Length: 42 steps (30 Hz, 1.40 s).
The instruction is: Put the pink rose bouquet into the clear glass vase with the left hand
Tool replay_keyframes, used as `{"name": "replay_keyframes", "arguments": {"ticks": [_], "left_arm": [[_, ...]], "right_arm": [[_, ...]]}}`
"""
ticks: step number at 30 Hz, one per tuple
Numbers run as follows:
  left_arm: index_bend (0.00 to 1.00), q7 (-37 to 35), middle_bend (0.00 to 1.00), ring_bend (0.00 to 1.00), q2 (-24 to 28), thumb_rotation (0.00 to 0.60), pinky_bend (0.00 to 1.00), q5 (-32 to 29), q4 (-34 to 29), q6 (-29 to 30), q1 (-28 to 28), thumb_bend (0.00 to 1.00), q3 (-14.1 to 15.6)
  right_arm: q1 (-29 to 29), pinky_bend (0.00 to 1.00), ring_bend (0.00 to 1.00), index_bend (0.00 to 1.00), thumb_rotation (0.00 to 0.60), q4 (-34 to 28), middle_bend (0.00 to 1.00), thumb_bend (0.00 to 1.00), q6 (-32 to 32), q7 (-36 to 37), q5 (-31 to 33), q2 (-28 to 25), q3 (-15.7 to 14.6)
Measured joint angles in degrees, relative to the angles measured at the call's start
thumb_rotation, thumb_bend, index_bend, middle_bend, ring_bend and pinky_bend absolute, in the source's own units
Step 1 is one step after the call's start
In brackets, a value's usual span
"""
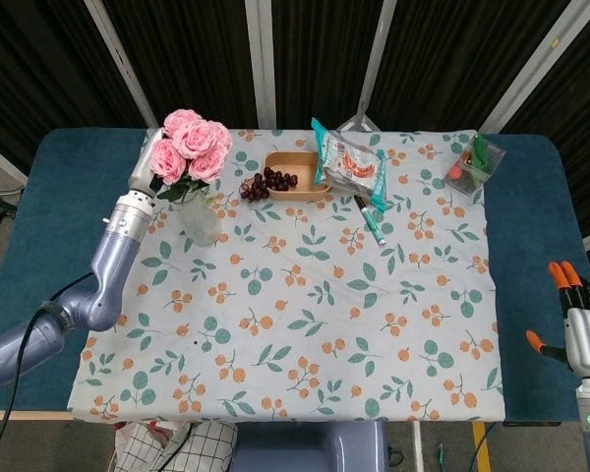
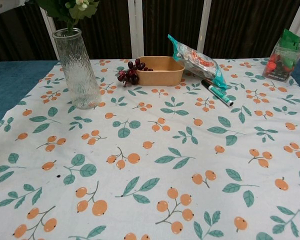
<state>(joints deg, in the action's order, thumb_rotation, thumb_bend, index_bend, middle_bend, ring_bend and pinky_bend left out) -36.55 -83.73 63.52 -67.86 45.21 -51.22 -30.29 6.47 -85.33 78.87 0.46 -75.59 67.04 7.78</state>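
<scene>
The pink rose bouquet [image 1: 191, 146] hangs right over the clear glass vase [image 1: 203, 222], which stands upright on the cloth at the far left. My left hand [image 1: 146, 169] grips the bouquet's stems from the left side. In the chest view the green leaves [image 2: 72, 8] sit just above the vase [image 2: 78, 70] and a stem reaches down to its mouth; how deep it goes is unclear. My right hand [image 1: 577, 325] hangs off the table's near right edge, fingers apart and holding nothing.
Right of the vase are dark grapes [image 1: 262, 184] beside a tan tray [image 1: 297, 175], a snack bag [image 1: 351, 163] and a green marker [image 1: 370, 220]. A clear box of small items [image 1: 475, 160] stands at the far right corner. A floral cloth [image 1: 315, 315] covers the table.
</scene>
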Motion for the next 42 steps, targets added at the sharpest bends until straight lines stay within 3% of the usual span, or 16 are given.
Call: {"name": "replay_keyframes", "arguments": {"ticks": [4,12,20,24,32,37,42], "left_arm": [[0.36,-2.4,0.2,0.01,3.7,0.6,0.17,0.8,-3.4,-4.4,1.2,0.26,1.2],[0.31,-4.3,0.15,0.0,15.7,0.6,0.16,4.0,-10.1,-14.6,3.1,0.19,4.4],[0.31,6.9,0.15,0.0,25.4,0.6,0.16,1.7,-17.7,-16.3,3.7,0.17,8.0],[0.31,18.1,0.15,0.0,28.2,0.6,0.16,-2.5,-21.8,-12.0,4.1,0.17,10.3],[0.31,42.8,0.17,0.0,33.5,0.6,0.16,-12.6,-35.2,9.1,7.6,0.17,15.3],[0.3,56.0,0.17,0.0,34.3,0.6,0.16,-19.6,-39.6,19.1,9.3,0.17,18.4],[0.3,59.1,0.17,0.0,33.8,0.6,0.16,-21.6,-42.4,21.9,10.8,0.17,19.9]], "right_arm": [[-0.2,0.15,0.06,0.0,0.6,-0.7,0.02,0.24,0.6,0.2,-0.2,-0.3,0.1],[-0.5,0.15,0.06,0.0,0.6,-2.4,0.02,0.24,0.9,1.0,-1.5,-1.2,-0.3],[-0.8,0.15,0.06,0.0,0.6,-3.6,0.02,0.24,1.5,1.8,-2.2,-2.1,-0.6],[-0.8,0.15,0.06,0.0,0.6,-3.6,0.02,0.24,1.3,2.5,-2.6,-2.4,-0.8],[-0.3,0.15,0.06,0.0,0.6,-3.4,0.02,0.24,0.9,4.4,-4.4,-2.5,-1.2],[0.1,0.15,0.06,0.0,0.6,-3.2,0.02,0.24,0.7,5.0,-5.5,-2.3,-1.5],[0.4,0.15,0.06,0.0,0.6,-3.2,0.02,0.24,0.4,4.7,-5.6,-1.9,-1.6]]}}
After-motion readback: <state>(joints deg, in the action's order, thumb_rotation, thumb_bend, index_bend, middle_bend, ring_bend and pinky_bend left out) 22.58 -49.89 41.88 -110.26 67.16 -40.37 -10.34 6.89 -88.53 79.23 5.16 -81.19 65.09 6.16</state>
